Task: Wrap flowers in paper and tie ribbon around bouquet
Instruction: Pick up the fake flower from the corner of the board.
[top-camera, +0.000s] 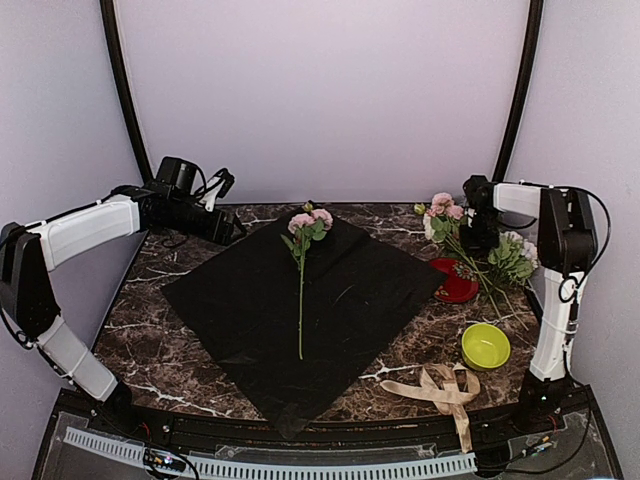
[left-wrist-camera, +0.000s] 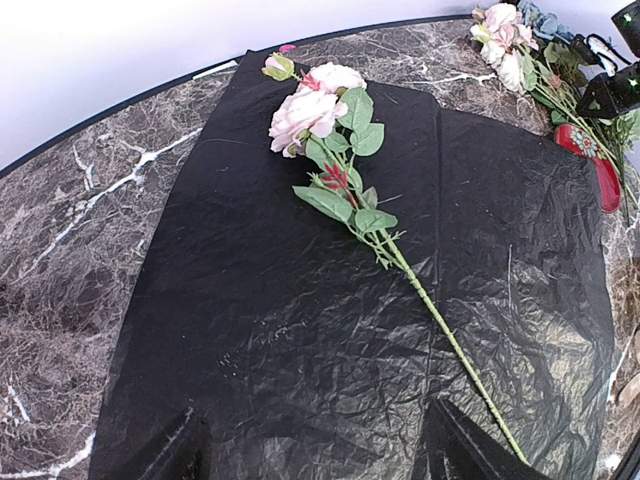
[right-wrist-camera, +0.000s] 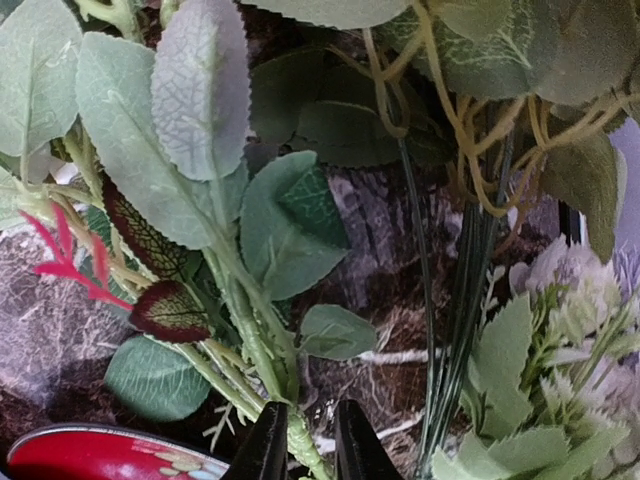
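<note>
Since the marbled table (top-camera: 150, 330) carries everything, start there. The black paper (top-camera: 250, 330) lies flat at its centre, turned like a diamond, creased. One pink flower stem (top-camera: 301, 290) lies along the sheet, blooms toward the far corner and stem end toward the near edge.

The rest of the flowers (top-camera: 443, 210) sit in a loose bunch at the far right, off the paper, stems running over a red dish (top-camera: 455, 288). The ribbon (top-camera: 440, 388) lies in a loose heap near the front right. A lime-green bowl (top-camera: 485, 346) sits just beyond it, between ribbon and dish.

The left gripper (left-wrist-camera: 320, 455) hangs by the paper's far-left edge, fingers spread wide, nothing between them. The right gripper (right-wrist-camera: 308, 445) is down in the bunch.

The overhead view hides the right fingertips behind the wrist. The right wrist view shows them almost pressed together, pinching one thin green stem with leaves crowding all round and the dish rim just left. The left wrist view shows the single stem's red sprig and buds, which are too small overhead.
</note>
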